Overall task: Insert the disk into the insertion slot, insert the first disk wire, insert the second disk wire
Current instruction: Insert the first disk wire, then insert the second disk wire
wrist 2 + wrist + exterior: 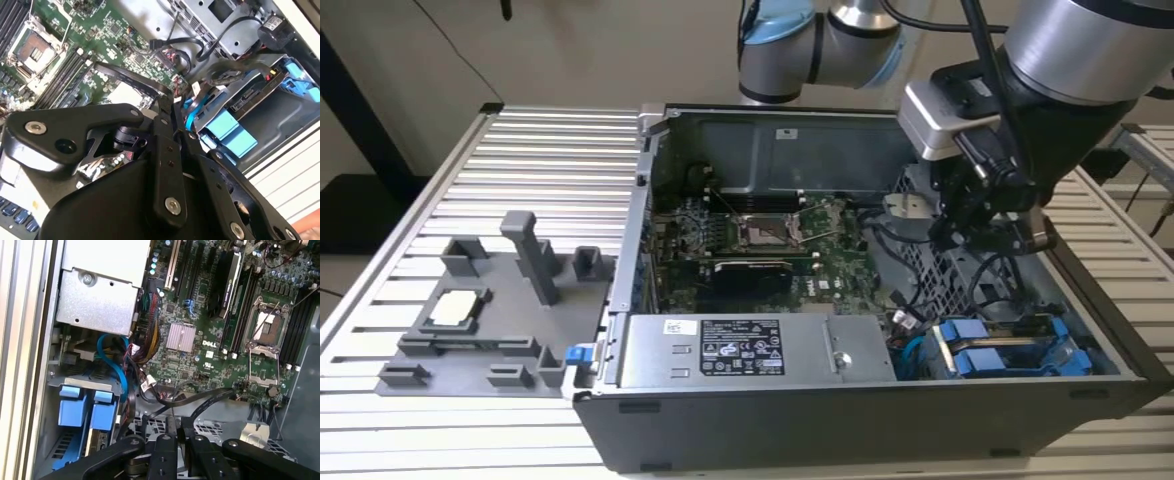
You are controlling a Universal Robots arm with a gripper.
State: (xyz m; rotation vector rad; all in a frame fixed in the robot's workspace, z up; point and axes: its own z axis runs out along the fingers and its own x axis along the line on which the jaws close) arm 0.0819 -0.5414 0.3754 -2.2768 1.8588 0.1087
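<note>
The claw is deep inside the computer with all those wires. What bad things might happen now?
1. The claw seems to pinch a black wire; pulling hard might kink or tear it.
2. The green board is near; a wrong swing might scrape its parts.
3. A blue wire curls beside the disk; the claw might snag it.

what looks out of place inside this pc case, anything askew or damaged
Nothing looks damaged or spilled. The disk in its blue frame sits straight in the corner bay. One untidy thing is the loose cables draped near the claw.
</note>
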